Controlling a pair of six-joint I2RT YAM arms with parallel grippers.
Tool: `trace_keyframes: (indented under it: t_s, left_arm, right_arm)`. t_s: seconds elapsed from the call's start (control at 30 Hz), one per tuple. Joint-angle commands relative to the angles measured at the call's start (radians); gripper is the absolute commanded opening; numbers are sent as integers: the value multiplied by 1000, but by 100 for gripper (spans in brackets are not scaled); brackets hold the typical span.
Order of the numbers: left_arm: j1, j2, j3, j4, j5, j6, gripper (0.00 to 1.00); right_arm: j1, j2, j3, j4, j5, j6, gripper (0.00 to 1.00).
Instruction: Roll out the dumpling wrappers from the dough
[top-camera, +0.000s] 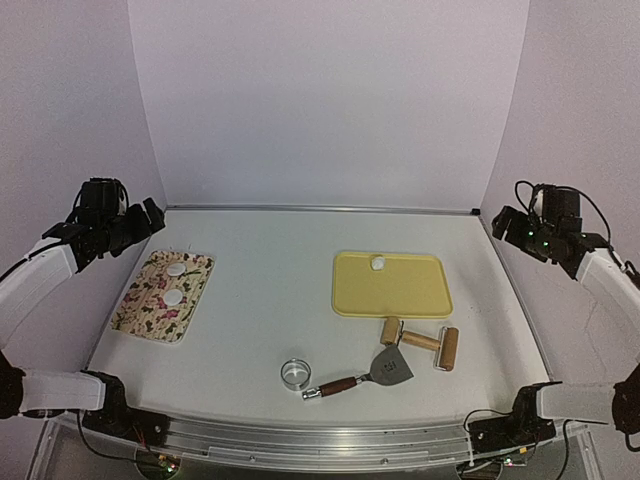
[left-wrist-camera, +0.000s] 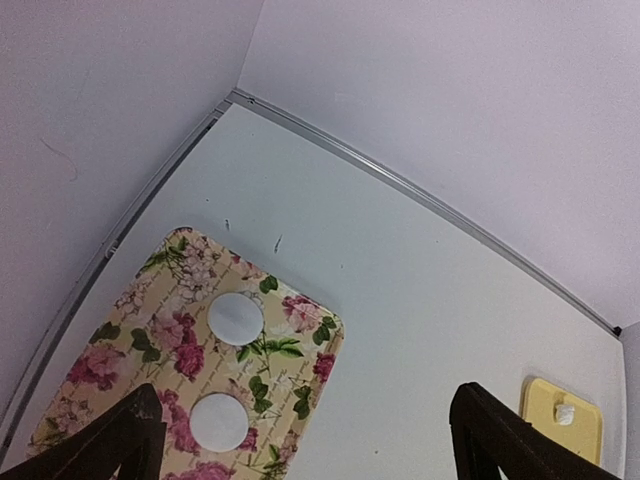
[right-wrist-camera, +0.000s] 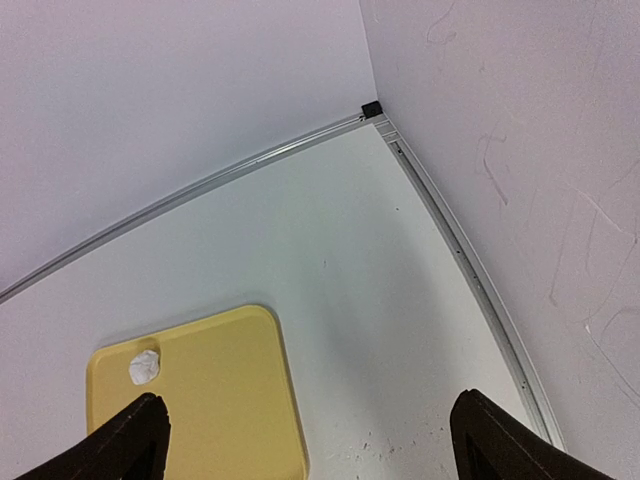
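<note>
The only pattern in sight is the print on the tray: pink roses and green leaves on a cream ground, lying at the left of the table. Two dumpling wrappers, flat white discs, lie on the tray one behind the other, close together but not touching. The rear one sits in the tray's far half, the front one at about its middle. The left gripper hangs in the air above the table's far left corner. In the left wrist view its dark fingers stand wide apart at the bottom corners of the picture, with the tray and both discs showing between them; they hold nothing and touch nothing. The right gripper hangs likewise above the far right corner. Its fingers are spread just as wide and are empty, well above the surface. A yellow cutting board lies right of the table's middle, and a small white lump of dough sits near the middle of its far edge. The lump also shows in the right wrist view, at the board's corner. Just in front of the board lies a wooden roller with a drum at each end of its handle. Beside that, nearer the arms, is a metal scraper with a dark wooden handle. A small shiny metal ring stands just left of the scraper's handle, apart from it. Both arms are well away from all of these things.
</note>
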Motion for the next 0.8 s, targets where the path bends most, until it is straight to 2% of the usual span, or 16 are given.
trace_keyframes:
  t_s: [0.0, 0.13, 0.23, 0.3, 0.37, 0.53, 0.63, 0.77]
  left_arm:
    - [3, 21, 10, 18, 54, -32, 97]
    - [-33, 55, -2, 10, 86, -94, 94]
    - [-160, 94, -13, 15, 46, -135, 93]
    - [-261, 145, -7, 9, 33, -163, 93]
    - [-317, 189, 0, 6, 51, -203, 93]
    - [-441, 302, 30, 42, 123, -242, 93]
    - [-503, 385, 77, 41, 161, -233, 93]
    - [-550, 468, 137, 41, 213, -221, 93]
  right_arm:
    - [2, -22, -4, -13, -14, 4, 98]
    - [2, -34, -48, -51, -134, 113, 98]
    - [2, -20, -93, -116, -258, 187, 98]
    - [2, -24, -126, -192, -286, 218, 98]
    - [2, -35, -158, -264, -309, 237, 97]
    - [2, -49, -248, -410, -393, 285, 86]
    - [7, -38, -316, -437, -423, 323, 83]
    - [53, 52, -344, -397, -425, 333, 81]
